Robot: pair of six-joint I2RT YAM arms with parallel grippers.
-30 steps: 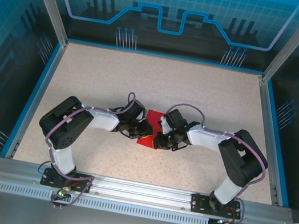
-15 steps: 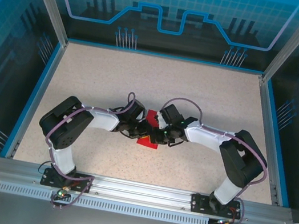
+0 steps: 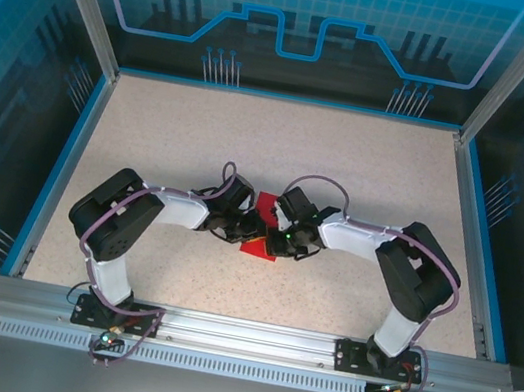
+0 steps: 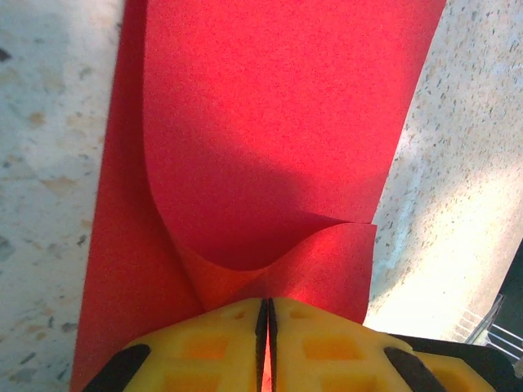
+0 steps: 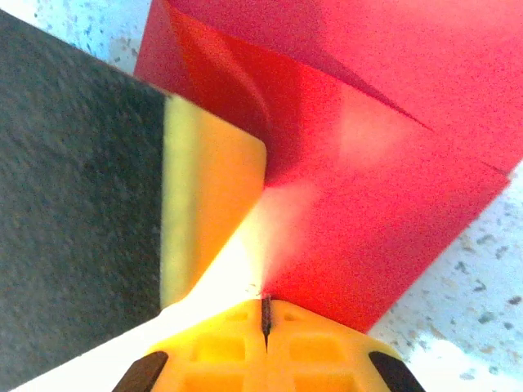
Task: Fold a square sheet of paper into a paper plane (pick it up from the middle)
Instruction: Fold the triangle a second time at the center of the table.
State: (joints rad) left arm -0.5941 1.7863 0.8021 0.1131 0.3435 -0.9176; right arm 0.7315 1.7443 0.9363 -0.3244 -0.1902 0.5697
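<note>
Both left gripper [image 4: 263, 327] and right gripper [image 5: 265, 322] are clamping the square sheet of paper [image 4: 270, 122] at table [image 3: 369, 164] centre, the right having edged closer, tightening its fold.

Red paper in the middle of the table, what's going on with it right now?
Both arms are folding the red paper sheet. The left claw is shut on its edge, a flap curling up off the layer lying flat on the table. The right claw is also shut, seemingly pinching the sheet from the other side, close to the left one. It's not a plane yet.
</note>
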